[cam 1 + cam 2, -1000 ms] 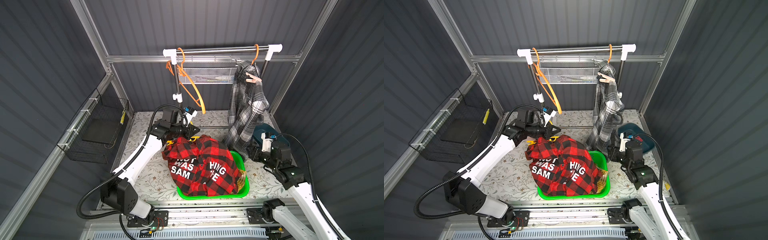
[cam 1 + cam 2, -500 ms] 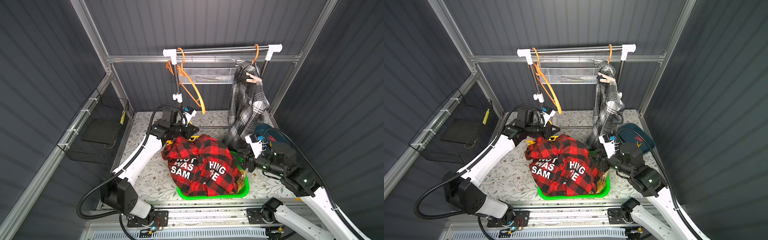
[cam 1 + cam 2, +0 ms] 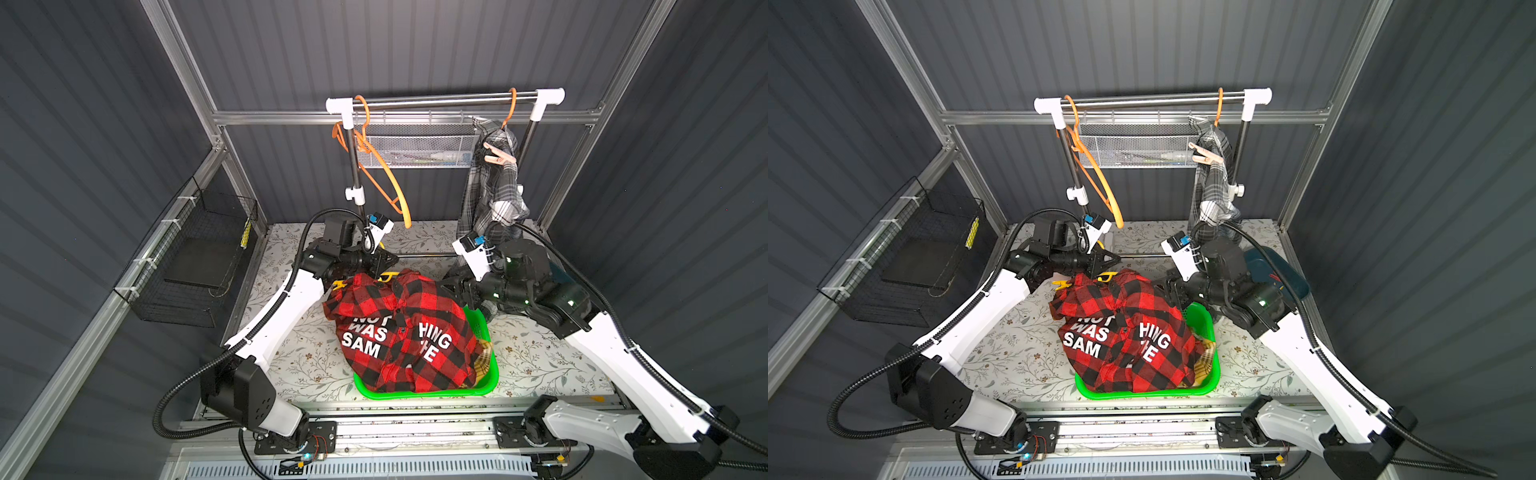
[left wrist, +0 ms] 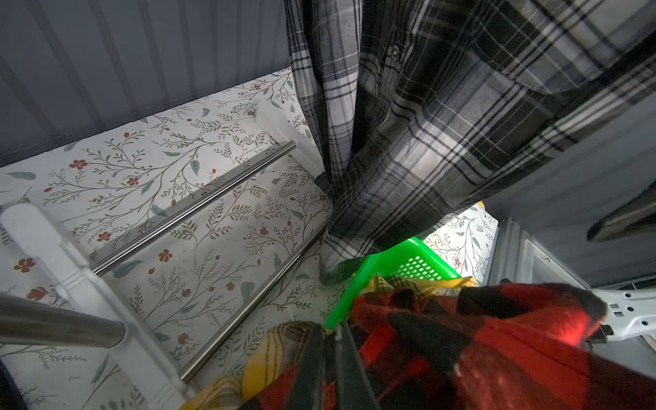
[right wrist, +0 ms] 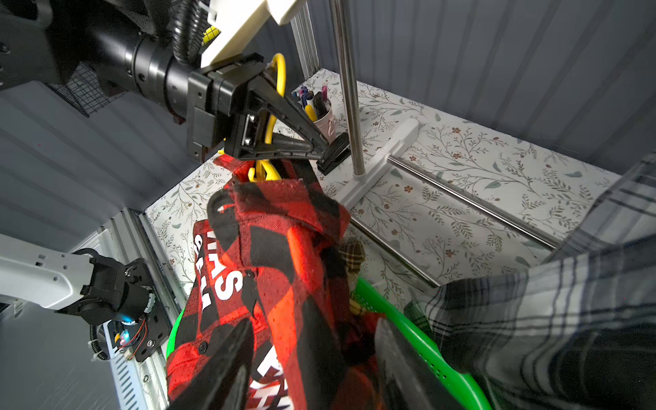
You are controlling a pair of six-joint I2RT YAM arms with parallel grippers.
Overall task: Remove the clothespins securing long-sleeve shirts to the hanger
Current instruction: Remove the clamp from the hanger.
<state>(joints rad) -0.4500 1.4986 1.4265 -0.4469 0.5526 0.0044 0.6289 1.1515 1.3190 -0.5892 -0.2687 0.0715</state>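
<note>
Between the clenched fingers of my left pincer [image 5: 321, 147] sits the hook of the yellow hanger [image 5: 280, 71]. The red-and-black shirt [image 3: 399, 328] drapes from it straight below, sagging into the green basket [image 3: 492, 376]. My right pincer [image 5: 312, 330] is released, jaws apart astride that shirt's other shoulder, gripping nothing I can make out. Just beside the left pincer, on the shoulder nearest it, a yellow clothespin [image 3: 1064, 285] is clipped on. Under the red cloth the yellow-and-black shirt [image 3: 482, 357] lies loose in the basket, and orange hangers [image 3: 386, 174] hang bare above the left pincer, so I judge one shirt finished and one in hand. High behind the right pincer the grey plaid shirt [image 3: 492, 187] hangs on the rail [image 3: 436, 99], its salmon clothespin [image 3: 496, 157] untouched. Only the right wrist view shows me the left grip on the hook, and only the top views show both clothespins. The left wrist view gives the grey shirt, the basket corner and the red and yellow cloth.
</note>
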